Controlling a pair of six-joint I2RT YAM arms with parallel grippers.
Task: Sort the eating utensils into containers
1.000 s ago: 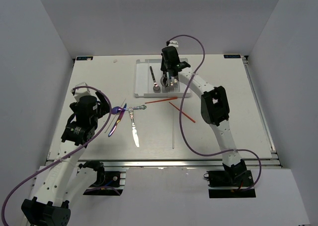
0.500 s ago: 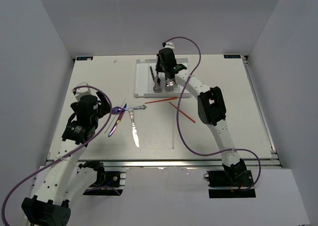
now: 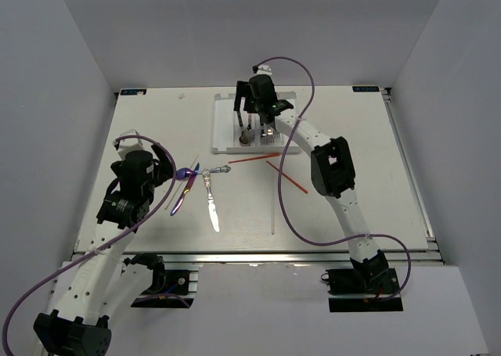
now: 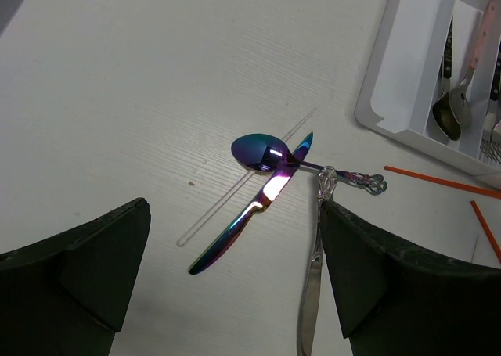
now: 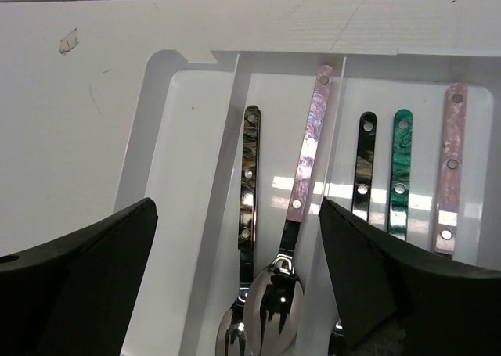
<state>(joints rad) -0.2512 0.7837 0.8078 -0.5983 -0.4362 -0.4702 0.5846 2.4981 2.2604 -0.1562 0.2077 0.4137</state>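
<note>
The white divided tray (image 3: 227, 137) lies at the table's back. My right gripper (image 3: 247, 115) hangs open just above it. In the right wrist view a pink-handled spoon (image 5: 308, 160) lies free between the open fingers (image 5: 94, 278), its bowl resting on a black-handled spoon (image 5: 250, 176) in the same compartment of the tray (image 5: 160, 121). Three forks (image 5: 401, 172) fill the compartment to the right. My left gripper (image 4: 235, 250) stands open over an iridescent knife (image 4: 249, 213), which crosses an iridescent spoon (image 4: 258, 150). A silver knife (image 4: 311, 293) lies by its right finger.
Two red chopsticks (image 3: 254, 158) (image 3: 286, 177) lie in front of the tray. A clear chopstick (image 3: 272, 207) lies mid-table, and another (image 4: 235, 185) sits under the iridescent pieces. An ornate silver handle (image 4: 356, 180) extends from the spoon. Grey walls surround the table.
My right gripper has shifted left over the tray and opened, letting go of the pink-handled spoon. The left arm has not moved.
</note>
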